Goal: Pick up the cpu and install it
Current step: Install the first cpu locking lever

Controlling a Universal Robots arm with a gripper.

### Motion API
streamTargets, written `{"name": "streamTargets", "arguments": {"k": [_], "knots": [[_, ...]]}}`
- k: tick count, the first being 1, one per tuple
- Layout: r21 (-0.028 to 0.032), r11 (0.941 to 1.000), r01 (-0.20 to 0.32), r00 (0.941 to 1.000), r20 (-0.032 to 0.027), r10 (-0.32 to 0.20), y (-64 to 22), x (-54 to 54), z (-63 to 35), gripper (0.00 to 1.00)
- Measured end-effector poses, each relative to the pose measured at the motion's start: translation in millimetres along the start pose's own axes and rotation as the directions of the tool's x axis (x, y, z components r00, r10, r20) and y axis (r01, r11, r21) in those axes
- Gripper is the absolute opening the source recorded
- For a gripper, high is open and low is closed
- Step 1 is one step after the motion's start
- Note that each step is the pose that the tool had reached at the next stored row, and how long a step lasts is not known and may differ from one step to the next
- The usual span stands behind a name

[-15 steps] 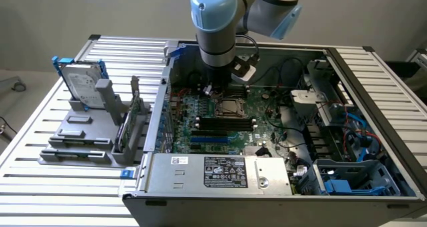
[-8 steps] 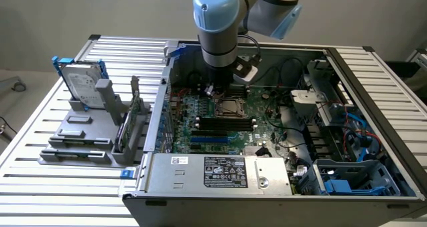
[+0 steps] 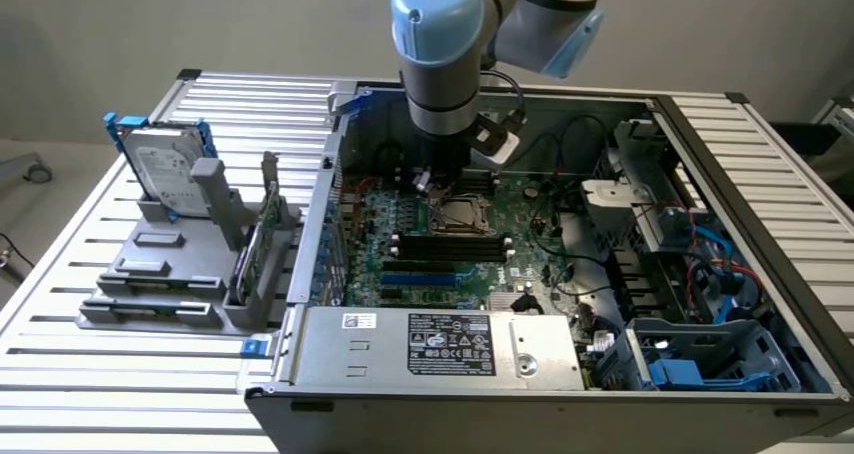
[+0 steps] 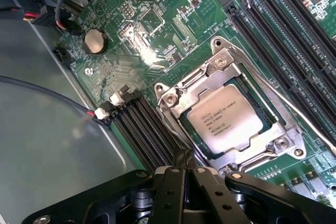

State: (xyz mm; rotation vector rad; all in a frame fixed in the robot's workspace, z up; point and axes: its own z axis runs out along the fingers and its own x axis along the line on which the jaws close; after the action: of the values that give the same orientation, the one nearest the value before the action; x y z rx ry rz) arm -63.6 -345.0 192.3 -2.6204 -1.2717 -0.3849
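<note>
The cpu (image 4: 224, 122), a small square chip with a dull silver top and printed text, lies flat inside the metal-framed socket (image 4: 173, 98) on the green motherboard. In the exterior view the socket (image 3: 467, 215) sits mid-board in the open computer case. My gripper (image 4: 184, 157) is shut with its black fingers pressed together and nothing between them. It hovers just off one edge of the socket frame, over the black memory slots. From the exterior view, my gripper (image 3: 430, 181) hangs low inside the case, close above the board beside the socket.
Black memory slots (image 4: 149, 129) flank the socket on both sides. A coin battery (image 4: 95, 40) and cables (image 4: 47, 17) lie nearby. A hard drive (image 3: 168, 164) stands in a grey fixture (image 3: 160, 274) at the exterior view's left. The power supply (image 3: 441, 344) fills the left and middle of the case front.
</note>
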Motion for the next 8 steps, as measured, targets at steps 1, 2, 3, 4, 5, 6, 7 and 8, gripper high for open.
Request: {"name": "streamTargets", "arguments": {"k": [1,2,3,4,5,6,7,8], "knots": [[0.0000,1.0000,0.000,1.0000,0.0000,0.000,0.2,0.1,0.1,0.11],[0.0000,1.0000,0.000,1.0000,0.0001,0.000,0.4,0.3,0.2,0.11],[0.0000,1.0000,0.000,1.0000,0.0000,0.000,0.6,0.4,0.3,0.11],[0.0000,1.0000,0.000,1.0000,0.0001,0.000,0.8,0.5,0.4,0.11],[0.0000,1.0000,0.000,1.0000,0.0000,0.000,1.0,0.7,0.5,0.11],[0.0000,1.0000,0.000,1.0000,0.0001,0.000,1.2,0.8,0.5,0.11],[-0.0001,1.0000,0.000,1.0000,0.0000,0.000,1.4,0.9,0.6,0.11],[-0.0001,1.0000,0.000,1.0000,0.0001,0.000,1.6,1.0,0.7,0.11]]}}
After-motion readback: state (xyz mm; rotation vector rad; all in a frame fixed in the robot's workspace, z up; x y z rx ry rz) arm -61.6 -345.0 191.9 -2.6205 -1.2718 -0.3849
